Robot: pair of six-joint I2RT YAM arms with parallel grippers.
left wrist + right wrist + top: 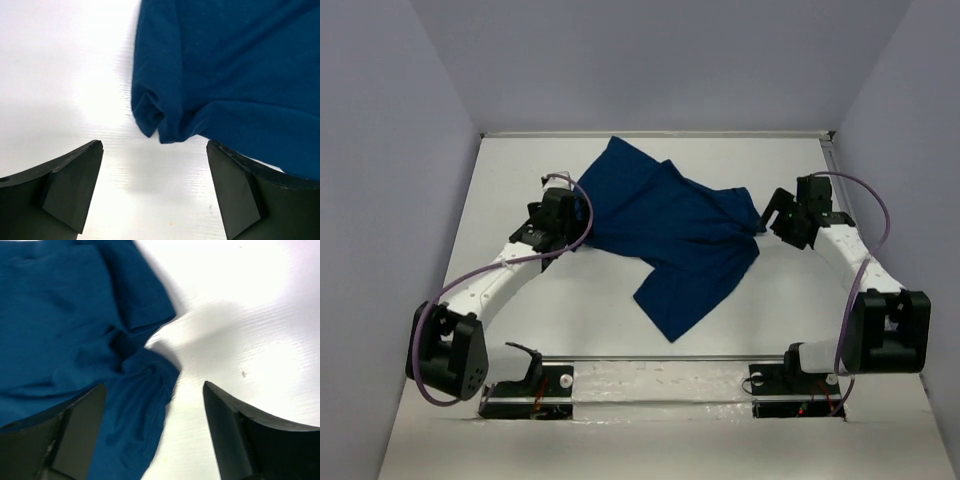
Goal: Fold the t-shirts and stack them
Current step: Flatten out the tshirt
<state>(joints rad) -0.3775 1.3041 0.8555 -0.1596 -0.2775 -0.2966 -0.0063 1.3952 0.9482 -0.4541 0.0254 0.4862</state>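
Note:
A dark blue t-shirt (670, 235) lies crumpled and loosely spread across the middle of the white table (510, 190). My left gripper (574, 226) sits at the shirt's left edge. It is open, and a bunched corner of the t-shirt (225, 75) lies just beyond its fingertips; only bare table lies inside the left gripper (154, 150). My right gripper (766, 216) is at the shirt's right edge, also open. In the right wrist view a fold of the t-shirt (65, 315) reaches between the jaws of the right gripper (154, 387), beside its left finger, and is not clamped.
Grey walls close in the table at the back and on both sides. A metal rail (660, 358) with the arm bases runs along the near edge. Bare white table shows left of the shirt and in front of it.

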